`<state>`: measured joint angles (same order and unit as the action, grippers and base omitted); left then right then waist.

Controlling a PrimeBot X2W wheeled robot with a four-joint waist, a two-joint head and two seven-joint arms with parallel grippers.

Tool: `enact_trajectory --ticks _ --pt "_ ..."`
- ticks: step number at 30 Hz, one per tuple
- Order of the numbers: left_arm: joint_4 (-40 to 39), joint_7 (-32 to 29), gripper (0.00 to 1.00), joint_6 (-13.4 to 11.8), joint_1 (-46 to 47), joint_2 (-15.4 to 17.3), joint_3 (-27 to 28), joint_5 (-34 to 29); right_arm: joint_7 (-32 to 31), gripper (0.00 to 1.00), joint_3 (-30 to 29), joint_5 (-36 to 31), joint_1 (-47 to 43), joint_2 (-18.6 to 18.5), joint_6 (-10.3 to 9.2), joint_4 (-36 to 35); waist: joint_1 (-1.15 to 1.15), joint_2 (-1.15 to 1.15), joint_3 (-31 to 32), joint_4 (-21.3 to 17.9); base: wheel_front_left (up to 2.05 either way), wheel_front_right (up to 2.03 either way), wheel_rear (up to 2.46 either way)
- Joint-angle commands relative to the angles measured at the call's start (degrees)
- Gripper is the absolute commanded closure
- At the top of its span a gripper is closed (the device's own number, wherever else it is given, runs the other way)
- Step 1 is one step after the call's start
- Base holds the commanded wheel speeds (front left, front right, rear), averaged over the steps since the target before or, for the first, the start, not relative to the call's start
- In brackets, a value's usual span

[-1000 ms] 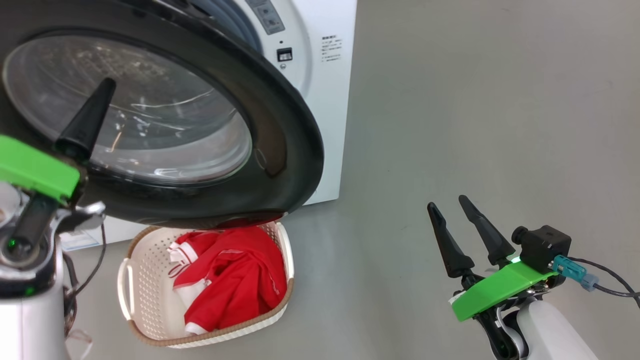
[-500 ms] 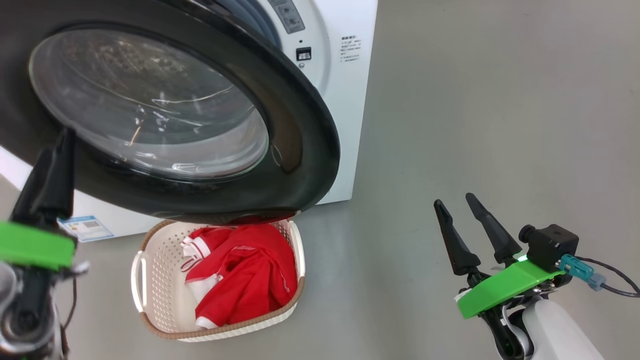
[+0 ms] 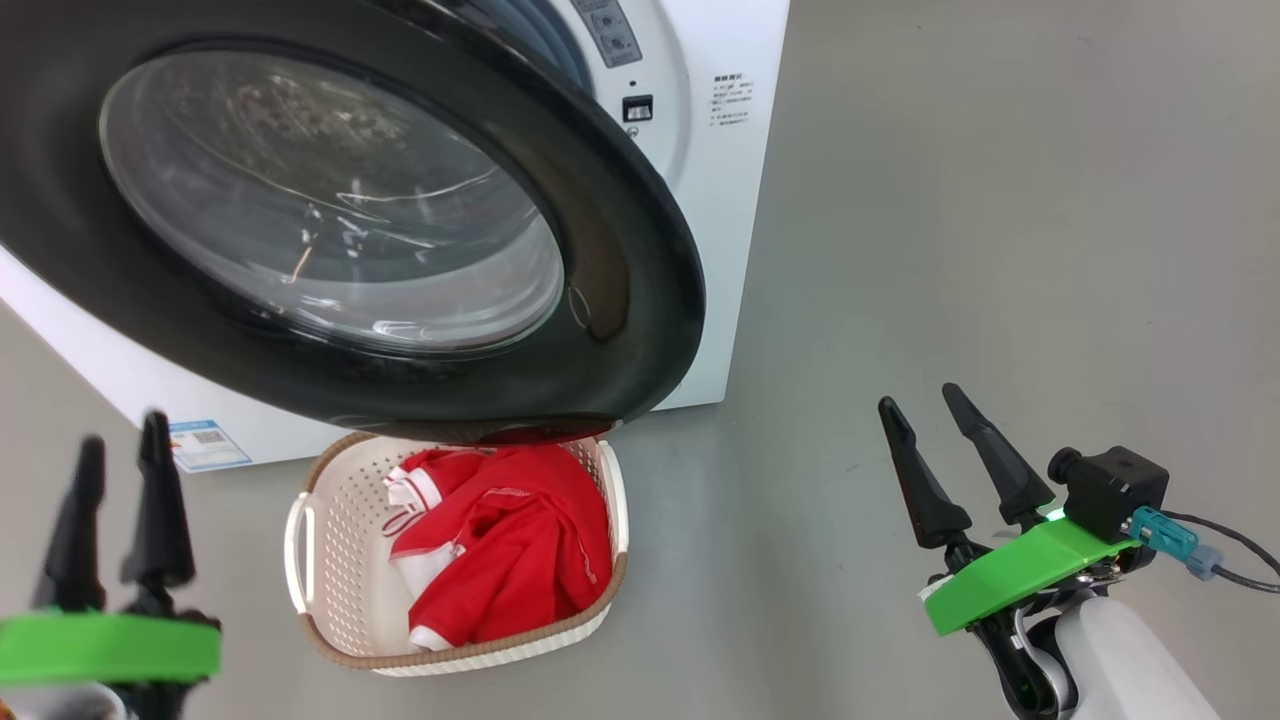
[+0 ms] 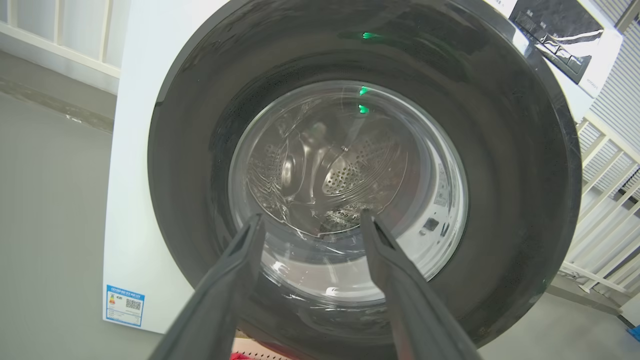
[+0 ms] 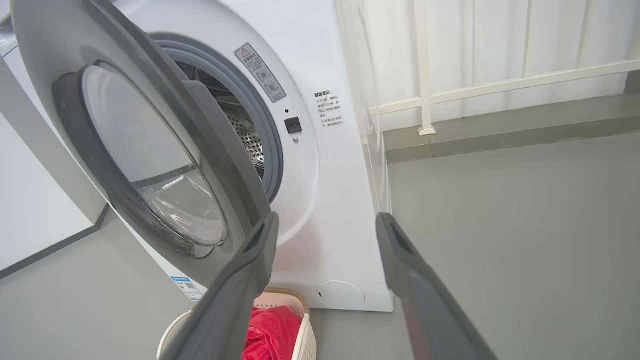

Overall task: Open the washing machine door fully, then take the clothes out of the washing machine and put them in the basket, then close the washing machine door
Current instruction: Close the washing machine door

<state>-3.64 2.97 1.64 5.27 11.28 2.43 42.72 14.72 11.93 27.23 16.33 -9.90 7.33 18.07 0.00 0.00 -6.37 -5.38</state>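
The washing machine door [image 3: 620, 300], with its black rim and glass bowl, hangs partly swung out from the white washing machine [image 3: 720, 200], directly above the basket. In the right wrist view, the gap behind the door [image 5: 150, 125] shows the grey ring and steel drum [image 5: 250, 140]. The clothes [image 3: 520, 550], red with white trim, lie in the cream basket [image 3: 330, 560] on the floor under the door's lower edge. My left gripper [image 3: 122, 432] is open at the lower left, off the door and pointing at its glass [image 4: 350, 175]. My right gripper [image 3: 918, 398] is open over bare floor to the right.
Grey floor [image 3: 1000, 200] stretches to the right of the machine. A white railing [image 5: 475, 90] runs behind it. A blue label [image 3: 208, 445] marks the machine's lower corner. A cable [image 3: 1230, 560] trails from my right wrist.
My left gripper has come down and back from in front of the door glass to the lower left. The head view has shifted, so the machine and basket sit further right. The right gripper holds still.
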Motion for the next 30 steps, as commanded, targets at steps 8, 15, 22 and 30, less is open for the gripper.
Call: enact_trajectory --ticks 8,15,22,30 --pt "1.9 6.3 0.0 0.6 -2.3 -0.6 1.1 -3.4 0.3 0.0 0.9 -0.7 -0.4 -0.6 0.16 -1.7 0.0 0.0 0.0 0.6 0.0 0.0 0.0" --pt "4.3 10.9 0.0 -0.4 -3.9 -0.8 -0.1 -10.9 0.3 0.0 0.9 -0.7 -0.5 -0.9 0.16 -1.7 0.0 0.0 0.0 1.0 0.0 0.0 0.0" --pt "5.6 11.9 0.0 -1.1 -4.4 -2.5 -0.9 -15.7 0.3 0.0 1.0 -0.7 -0.4 -0.9 0.16 -1.6 0.0 0.0 -0.2 1.3 0.0 0.0 0.0" --pt "5.6 12.0 0.0 -0.7 -4.4 -4.1 0.0 -19.2 0.3 0.0 1.1 -0.6 -0.3 -1.1 0.16 -1.6 0.0 0.0 -0.4 1.5 0.0 0.0 0.0"
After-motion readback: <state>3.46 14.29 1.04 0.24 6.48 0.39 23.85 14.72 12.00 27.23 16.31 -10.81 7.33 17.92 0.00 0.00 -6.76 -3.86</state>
